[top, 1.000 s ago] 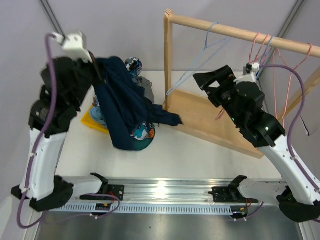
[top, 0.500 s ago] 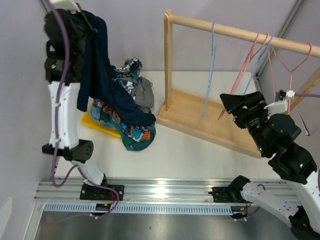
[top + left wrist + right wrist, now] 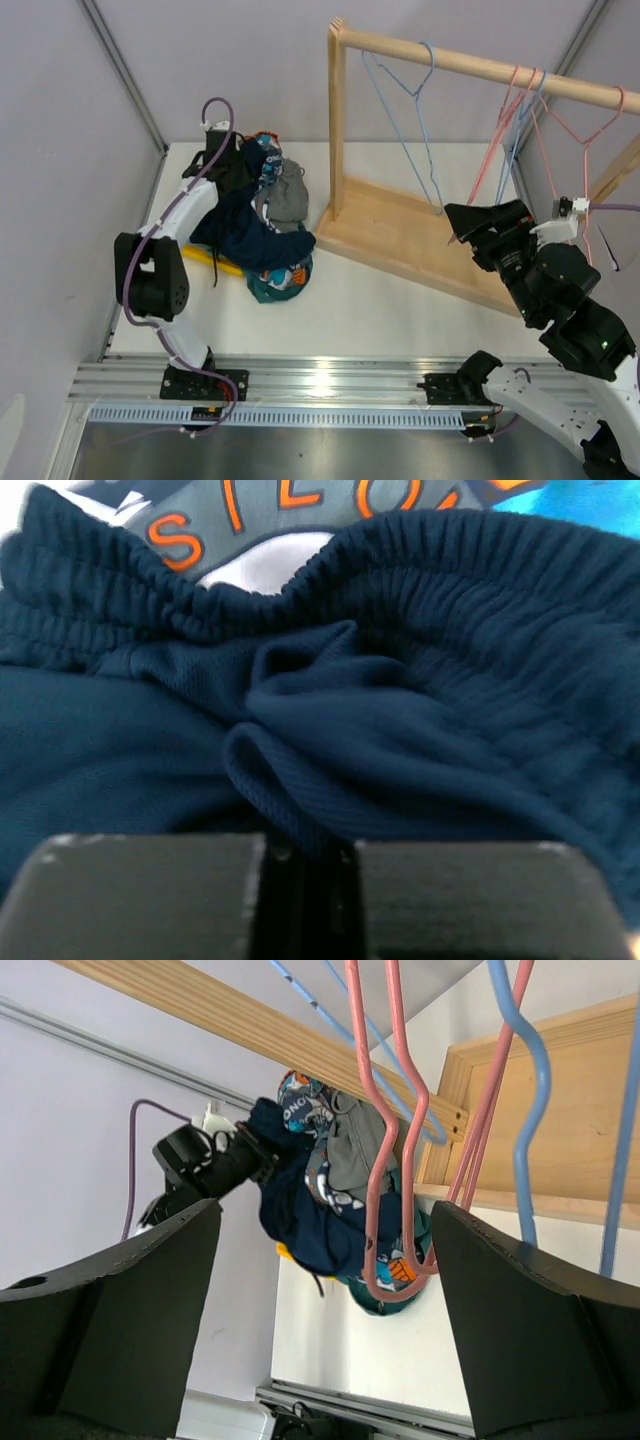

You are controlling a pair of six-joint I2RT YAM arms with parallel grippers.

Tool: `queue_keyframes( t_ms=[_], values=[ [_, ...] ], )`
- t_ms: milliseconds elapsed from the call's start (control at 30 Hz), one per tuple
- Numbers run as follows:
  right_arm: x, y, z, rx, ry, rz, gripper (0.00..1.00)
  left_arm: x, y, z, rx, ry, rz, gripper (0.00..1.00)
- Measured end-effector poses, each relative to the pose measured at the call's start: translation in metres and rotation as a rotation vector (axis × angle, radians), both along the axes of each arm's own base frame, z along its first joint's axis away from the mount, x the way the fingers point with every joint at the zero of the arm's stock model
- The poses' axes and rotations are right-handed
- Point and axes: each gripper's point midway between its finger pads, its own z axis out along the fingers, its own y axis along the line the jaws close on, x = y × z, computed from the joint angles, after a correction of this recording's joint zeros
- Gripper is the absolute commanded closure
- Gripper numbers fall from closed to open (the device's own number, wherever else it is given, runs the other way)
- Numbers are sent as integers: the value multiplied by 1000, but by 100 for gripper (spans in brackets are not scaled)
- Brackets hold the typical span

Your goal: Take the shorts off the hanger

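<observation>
Several shorts lie in a heap at the table's far left. The navy shorts [image 3: 250,232] are on top, with the grey pair [image 3: 289,200], the patterned pair [image 3: 268,140] and the teal pair [image 3: 268,288] beside or under them. No light blue pair shows apart. My left gripper [image 3: 224,162] is down at the heap's far side, its jaws nearly closed and pinching a fold of the navy shorts [image 3: 330,730]; it also shows in the left wrist view [image 3: 305,855]. My right gripper [image 3: 490,225] is open and empty in front of the rack; it also shows in the right wrist view [image 3: 320,1330]. A blue hanger [image 3: 405,100] hangs bare.
The wooden rack [image 3: 410,235] stands at the back right, its rail [image 3: 470,65] carrying the blue hanger and several bare pink and blue hangers [image 3: 515,110]. Two pink hangers [image 3: 385,1130] hang close before my right gripper. A yellow item [image 3: 205,257] lies under the heap.
My left arm came down from high up and laid the navy shorts on the heap. My right arm drew back from the rack; the blue hanger swung free.
</observation>
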Motion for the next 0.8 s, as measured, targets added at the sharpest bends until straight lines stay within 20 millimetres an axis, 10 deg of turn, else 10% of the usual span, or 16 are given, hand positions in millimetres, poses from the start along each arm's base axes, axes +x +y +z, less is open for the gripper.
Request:
queue_keyframes(
  t_ms=[100, 367, 567, 633, 800],
  values=[
    [-3, -3, 3, 12, -10, -2, 9, -7, -2, 22, -26, -43, -1, 1],
    [-7, -9, 1, -24, -11, -8, 8, -38, 3, 196, -55, -375, -19, 1],
    [-18, -21, 16, -75, -78, -4, 7, -140, 8, 325, -79, -696, -102, 1],
    [-24, -24, 18, -96, -102, 11, 6, -187, 7, 331, -93, -775, -150, 1],
    [-32, -20, -17, -139, -121, 71, 5, -273, 4, 266, -124, -789, -239, 1]
  ],
)
